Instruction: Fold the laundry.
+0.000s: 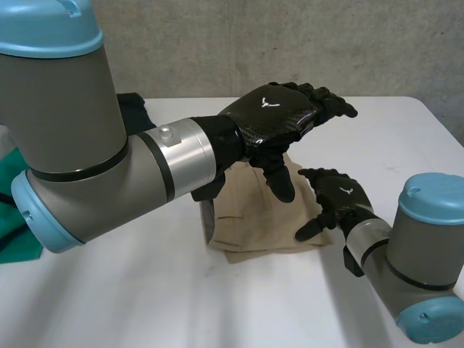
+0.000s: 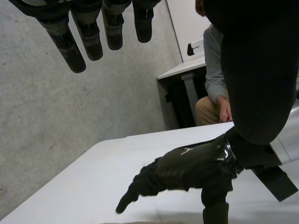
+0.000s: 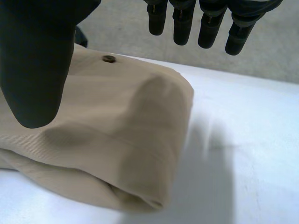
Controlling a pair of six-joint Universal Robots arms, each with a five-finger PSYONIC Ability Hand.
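A folded beige garment (image 1: pixel 257 217) lies on the white table (image 1: pixel 130 290). My left hand (image 1: pixel 275 114) hovers above it, open, fingers stretched out and thumb hanging down toward the cloth. In the left wrist view its fingers (image 2: pixel 74 44) are straight and hold nothing. My right hand (image 1: pixel 337 197) is open just beside the garment's right edge, low over the table. The right wrist view shows the folded garment (image 3: pixel 117 126) with a small button (image 3: pixel 109 59) under the right hand (image 3: pixel 210 23), whose fingers are straight and free of the cloth. My right hand (image 2: pixel 187 165) also appears beyond the left hand's fingertips.
A green cloth (image 1: pixel 14 210) and a dark cloth (image 1: pixel 134 109) lie at the table's left side behind my left arm. A concrete wall (image 1: pixel 290 43) backs the table. A person (image 2: pixel 215 84) sits at another table beyond the far corner.
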